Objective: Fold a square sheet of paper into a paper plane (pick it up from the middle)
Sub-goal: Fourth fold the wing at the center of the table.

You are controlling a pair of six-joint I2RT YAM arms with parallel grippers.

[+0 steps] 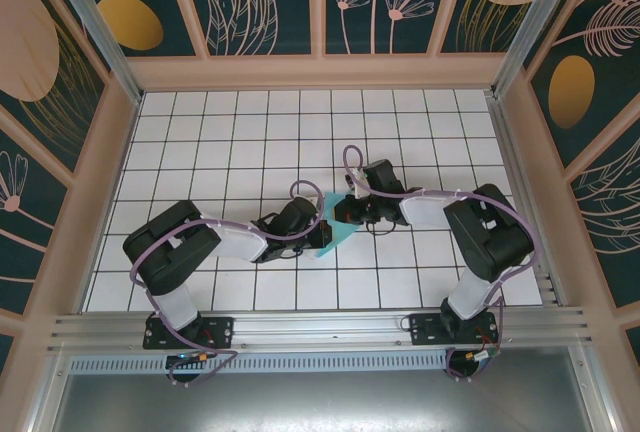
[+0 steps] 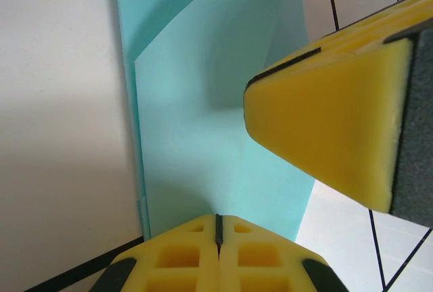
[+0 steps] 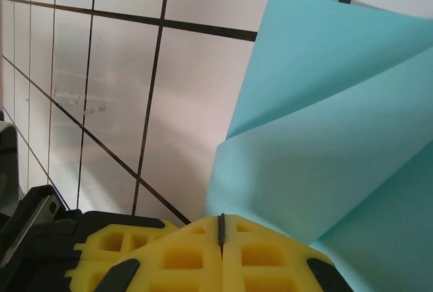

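The light-blue square sheet of paper lies partly folded on the white grid table, at mid-table between the two arms. In the left wrist view the paper shows a long left crease and a loose flap lifting off it. My left gripper is shut, and its yellow tips close on the sheet's near part. My right gripper comes in from the other side, also shut, its tips at the edge of the bowed paper. Its yellow fingers are at the sheet's right side. The left jaws hold the sheet's edge, and the right jaws seem to pinch the paper too.
The white tiled table with black grid lines stretches behind and to both sides of the paper. Wooden-framed patterned walls close in the left, right and back. Both arm bases sit on the metal rail at the near edge.
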